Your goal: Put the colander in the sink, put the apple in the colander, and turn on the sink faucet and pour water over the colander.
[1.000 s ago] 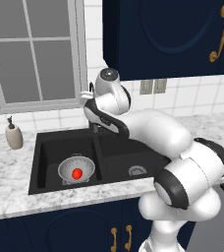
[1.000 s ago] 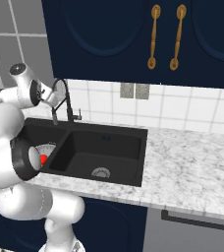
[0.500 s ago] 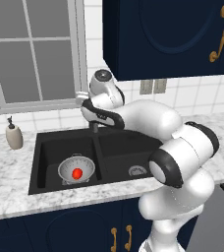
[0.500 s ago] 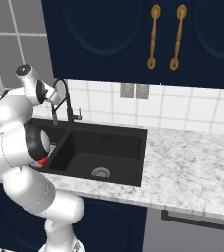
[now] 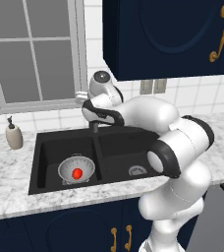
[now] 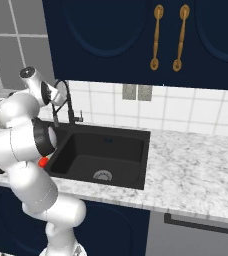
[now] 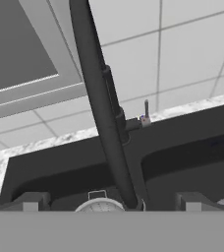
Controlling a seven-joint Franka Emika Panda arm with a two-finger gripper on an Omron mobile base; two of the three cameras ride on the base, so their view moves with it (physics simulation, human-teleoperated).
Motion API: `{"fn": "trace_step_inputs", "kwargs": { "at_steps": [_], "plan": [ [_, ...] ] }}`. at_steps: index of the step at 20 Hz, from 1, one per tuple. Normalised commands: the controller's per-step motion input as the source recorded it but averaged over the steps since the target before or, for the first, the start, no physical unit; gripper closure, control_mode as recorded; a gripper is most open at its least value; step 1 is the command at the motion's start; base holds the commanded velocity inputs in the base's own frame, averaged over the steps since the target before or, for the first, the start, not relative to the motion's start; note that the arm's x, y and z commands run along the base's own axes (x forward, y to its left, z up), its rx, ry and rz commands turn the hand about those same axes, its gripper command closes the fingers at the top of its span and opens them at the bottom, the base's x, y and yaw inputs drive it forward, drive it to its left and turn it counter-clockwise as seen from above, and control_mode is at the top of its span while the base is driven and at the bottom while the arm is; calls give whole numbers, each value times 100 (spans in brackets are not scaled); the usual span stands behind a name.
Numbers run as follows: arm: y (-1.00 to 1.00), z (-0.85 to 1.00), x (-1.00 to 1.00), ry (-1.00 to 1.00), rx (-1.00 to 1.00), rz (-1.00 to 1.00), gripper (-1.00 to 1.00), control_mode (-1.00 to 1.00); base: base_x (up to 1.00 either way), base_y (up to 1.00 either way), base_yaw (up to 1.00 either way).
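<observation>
Worktop (image 5: 15, 172): marble, carrying black sink (image 5: 50, 147).
Colander (image 5: 76, 169): upright in left basin, apple (image 5: 77, 173) inside.
Sink faucet (image 7: 101, 113): stands vertical behind the divider, spout arching forward.
Hand (image 7: 109, 201): open, empty, straddling the spout.

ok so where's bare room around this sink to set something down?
Freest: the marble counter right of the sink, bare to the wall tiles. The right basin holds nothing but its drain. Crowded: the left basin, with the colander and apple, and around the faucet, where the open gripper hangs.

arm outstretched (claw (image 7: 109, 201) agape)
</observation>
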Motion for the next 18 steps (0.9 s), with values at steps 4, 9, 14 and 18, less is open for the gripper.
{"fn": "trace_step_inputs", "kwargs": {
  "at_steps": [4,9,14,18],
  "plan": [
    [0,-10,32,0,0,0,-100,-100,0,0,0],
    [0,-9,29,0,0,0,-100,-100,0,0,0],
    [0,-8,29,0,0,0,-100,-100,0,0,0],
    [6,-7,32,0,0,0,-100,-100,0,0,0]
  ]
}}
